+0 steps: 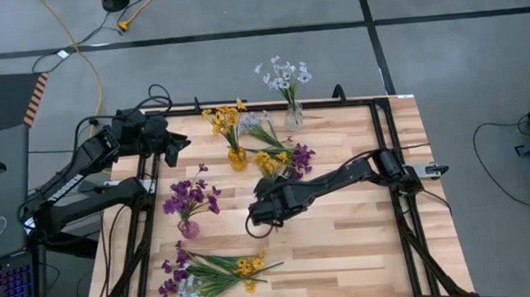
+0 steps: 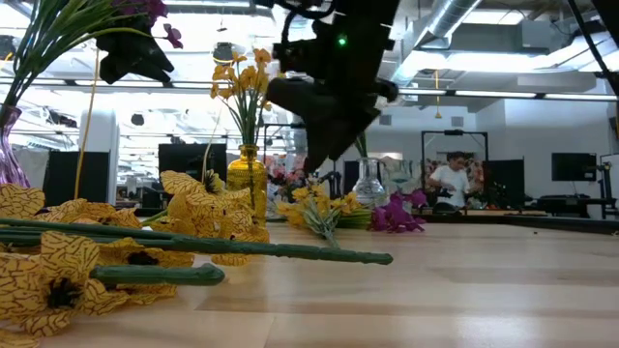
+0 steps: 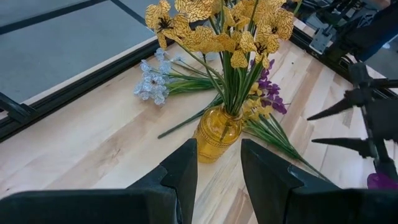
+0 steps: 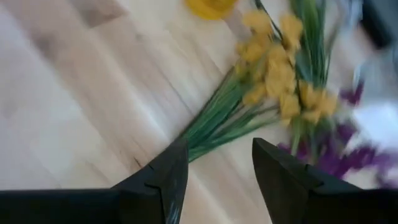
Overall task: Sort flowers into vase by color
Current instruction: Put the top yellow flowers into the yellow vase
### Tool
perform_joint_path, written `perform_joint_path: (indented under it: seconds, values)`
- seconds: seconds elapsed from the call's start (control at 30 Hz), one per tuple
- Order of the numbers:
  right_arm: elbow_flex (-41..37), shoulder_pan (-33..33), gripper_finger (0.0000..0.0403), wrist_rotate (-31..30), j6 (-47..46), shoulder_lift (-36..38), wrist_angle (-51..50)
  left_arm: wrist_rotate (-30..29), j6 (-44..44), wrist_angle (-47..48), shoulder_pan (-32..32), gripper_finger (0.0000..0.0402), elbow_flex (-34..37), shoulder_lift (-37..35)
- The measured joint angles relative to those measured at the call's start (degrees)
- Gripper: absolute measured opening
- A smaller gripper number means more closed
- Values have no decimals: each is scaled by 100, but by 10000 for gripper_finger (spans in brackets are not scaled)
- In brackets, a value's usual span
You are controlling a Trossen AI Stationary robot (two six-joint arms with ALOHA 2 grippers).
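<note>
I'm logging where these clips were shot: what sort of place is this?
Probably a robotics lab or workshop: exposed ceiling ducts, a yellow cable across grey concrete floor, and a black-framed wooden table.

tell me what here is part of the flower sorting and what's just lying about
Part of the job:
- yellow vase
- purple vase
- clear vase
- loose flowers mid-table
- loose flowers at the near edge
- right gripper, open above the table

Lying about:
- yellow cable on the floor
- keyboard

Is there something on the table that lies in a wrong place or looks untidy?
Yes. Mixed loose flowers lie flat at the table's near edge, and more loose stems lie beside the yellow vase, outside any vase.
</note>
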State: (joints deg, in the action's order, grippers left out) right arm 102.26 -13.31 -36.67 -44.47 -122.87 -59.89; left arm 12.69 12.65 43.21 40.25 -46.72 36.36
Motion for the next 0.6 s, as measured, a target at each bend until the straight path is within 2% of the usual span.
perform_joint_path:
  seconds: [0.13,0.3,0.6]
  values:
    - [0,74,203,364,-1131,-9,50,0,9,50,0,110,0,0]
    - [0,99,203,634,-1954,-20,220,0,4,208,0,110,-2,0]
    - [-58,111,203,835,-2027,-20,452,-2,-212,372,0,110,-2,0]
